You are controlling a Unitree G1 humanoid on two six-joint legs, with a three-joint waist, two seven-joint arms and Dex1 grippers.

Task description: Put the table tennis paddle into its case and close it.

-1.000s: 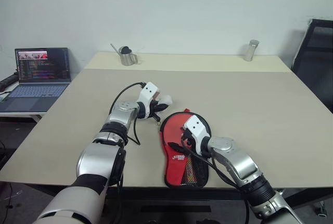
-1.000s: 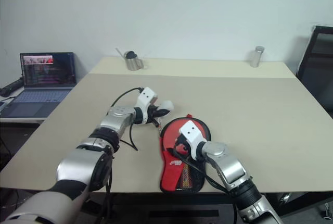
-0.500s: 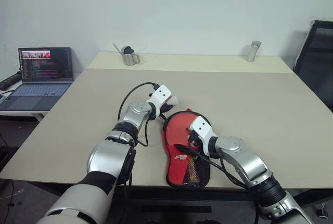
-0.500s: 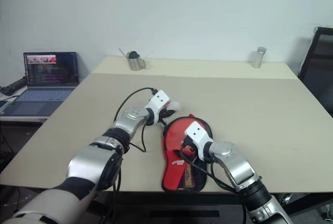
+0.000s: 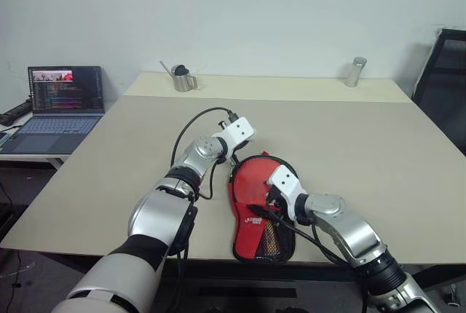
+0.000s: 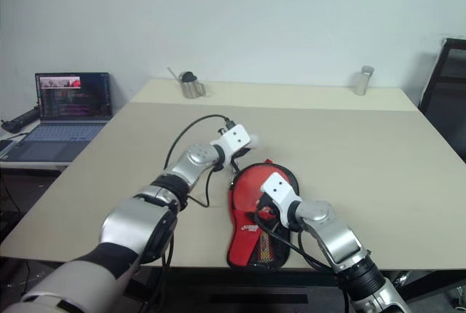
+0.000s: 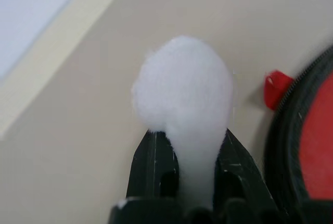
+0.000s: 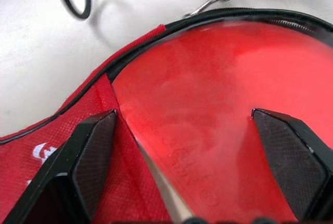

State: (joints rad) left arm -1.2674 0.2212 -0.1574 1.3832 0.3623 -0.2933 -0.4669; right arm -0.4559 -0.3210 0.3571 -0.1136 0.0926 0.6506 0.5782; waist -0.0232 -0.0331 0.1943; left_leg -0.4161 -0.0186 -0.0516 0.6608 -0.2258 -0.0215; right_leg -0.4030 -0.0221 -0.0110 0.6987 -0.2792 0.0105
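We see the soft red paddle-shaped zip case (image 5: pixel 261 207) with black trim lying near the front edge of the large beige table (image 5: pixel 349 145), its narrow mesh end toward that edge. The rigid table tennis paddle with its flat red rubber blade (image 8: pixel 208 130) lies inside the unzipped case — the blade shows within the black zip rim. Our right gripper (image 8: pixel 192 156) hangs over the blade, its black fingers spread wide, grasping nothing. Our left gripper (image 7: pixel 190 169), just beside the case's far rim, is clenched on a fluffy white tuft (image 7: pixel 184 96).
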